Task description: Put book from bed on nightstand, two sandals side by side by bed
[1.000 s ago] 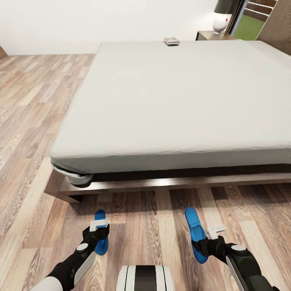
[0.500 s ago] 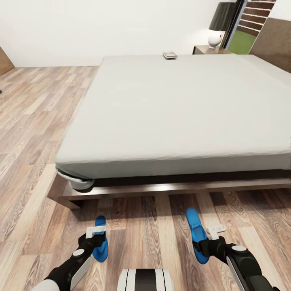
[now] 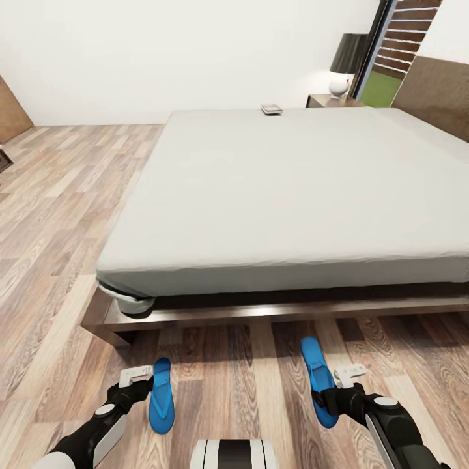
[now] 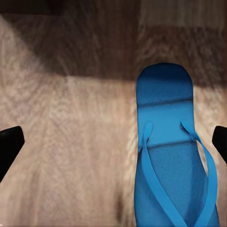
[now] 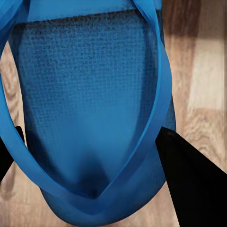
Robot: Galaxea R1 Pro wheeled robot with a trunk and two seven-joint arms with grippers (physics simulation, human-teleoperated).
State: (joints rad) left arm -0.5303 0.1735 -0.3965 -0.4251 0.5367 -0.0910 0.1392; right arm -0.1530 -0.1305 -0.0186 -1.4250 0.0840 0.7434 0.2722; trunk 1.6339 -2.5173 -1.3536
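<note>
My left gripper [image 3: 135,376] gapes wide beside one flat blue sandal [image 3: 160,394] lying on the wood-plank floor [image 3: 58,215], while my right gripper [image 3: 339,384] pinches the other woven-textured sandal [image 3: 318,380] near the bed [image 3: 286,189], the book [image 3: 271,109] far across the mattress.

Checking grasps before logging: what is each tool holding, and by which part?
Left tool: open, nothing. Right tool straddles a bright blue flip-flop sandal's toe end; whether it grips cannot be told.

Left gripper [image 3: 137,376] has moved off the left sandal [image 3: 160,395] toward the robot's left, jaws now spread over bare floor [image 3: 58,195] beside it. Sandal lies free, fully uncovered. Camera has tilted up, so the bed [image 3: 293,189] sits lower in view.
</note>
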